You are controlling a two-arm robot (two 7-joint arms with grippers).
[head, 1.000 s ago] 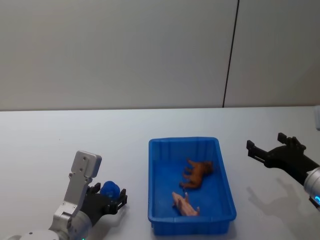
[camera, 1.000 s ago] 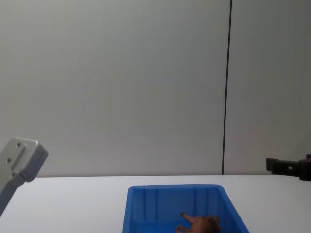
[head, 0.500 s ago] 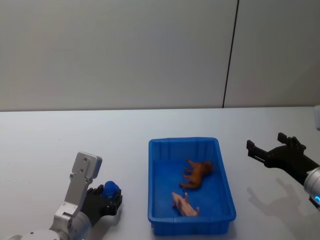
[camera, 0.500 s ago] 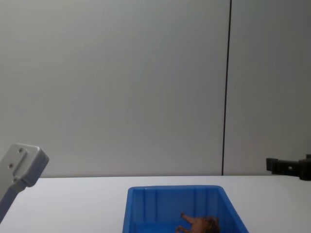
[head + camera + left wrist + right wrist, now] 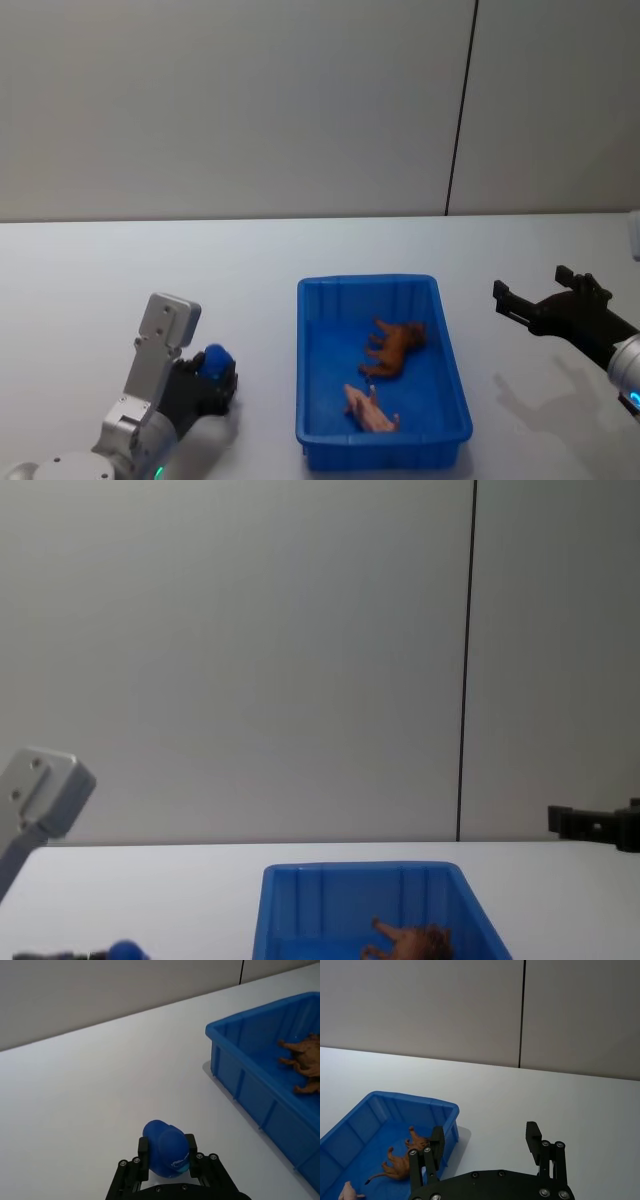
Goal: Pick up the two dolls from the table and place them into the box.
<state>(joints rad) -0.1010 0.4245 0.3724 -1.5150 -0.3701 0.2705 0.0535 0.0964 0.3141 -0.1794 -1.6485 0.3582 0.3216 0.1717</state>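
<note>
1. The left pincer (image 5: pixel 208 383) is closed on the blue toy (image 5: pixel 212 362), one finger (image 5: pixel 143 1152) pressed to each side of it. Half a second ago it sat lower at the near left of the worktop (image 5: pixel 120 280); now it has risen a little, and in the chest view the blue toy (image 5: pixel 125 950) just pokes above the bottom edge.
2. The brown doll (image 5: pixel 395 346) has not moved: it lies inside the box (image 5: pixel 310 440), towards the far right part.
3. A pale pink toy (image 5: pixel 369 408) lies in the box too, nearer the front wall, just apart from the brown doll.
4. The right pincer (image 5: pixel 540 301) has not shifted since the earlier frames. It hangs to the right of the box with its fingers (image 5: pixel 436 1146) spread wide and nothing between them.
5. Between the blue toy and the box there is bare worktop; the box's left wall (image 5: pixel 250 1095) is what stands between them.
6. The box's far-left corner is free of toys.
7. Apart from the blue toy, the worktop is bare to the left of the box, behind it up to the grey wall (image 5: pixel 250 100), and to the right of it under the right pincer.
</note>
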